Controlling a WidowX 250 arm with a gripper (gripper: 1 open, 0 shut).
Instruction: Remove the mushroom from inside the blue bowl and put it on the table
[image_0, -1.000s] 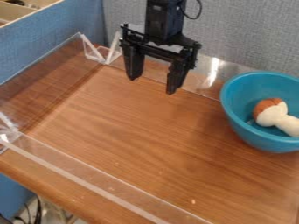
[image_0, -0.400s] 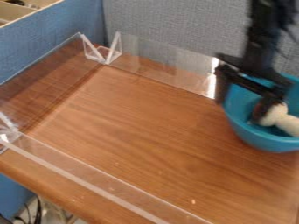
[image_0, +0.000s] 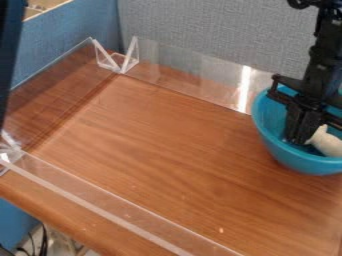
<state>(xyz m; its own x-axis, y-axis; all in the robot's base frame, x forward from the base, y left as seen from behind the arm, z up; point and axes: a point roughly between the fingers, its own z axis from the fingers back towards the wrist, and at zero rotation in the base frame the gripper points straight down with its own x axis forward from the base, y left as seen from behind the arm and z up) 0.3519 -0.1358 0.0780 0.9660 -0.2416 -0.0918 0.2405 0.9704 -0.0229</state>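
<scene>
Inside the glossy round blue bowl (image_0: 273, 138), black gripper (image_0: 305, 130) closed by the cream-stemmed mushroom (image_0: 326, 145).

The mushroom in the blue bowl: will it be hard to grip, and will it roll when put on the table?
The mushroom looks smooth and rounded, so it may slip in a grip. Much smaller than the bowl, it is probably light. On the flat table it could roll or tip.

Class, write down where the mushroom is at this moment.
In the camera view the mushroom lies at the far right, inside the blue bowl, partly hidden behind the gripper that reaches down into the bowl.
</scene>
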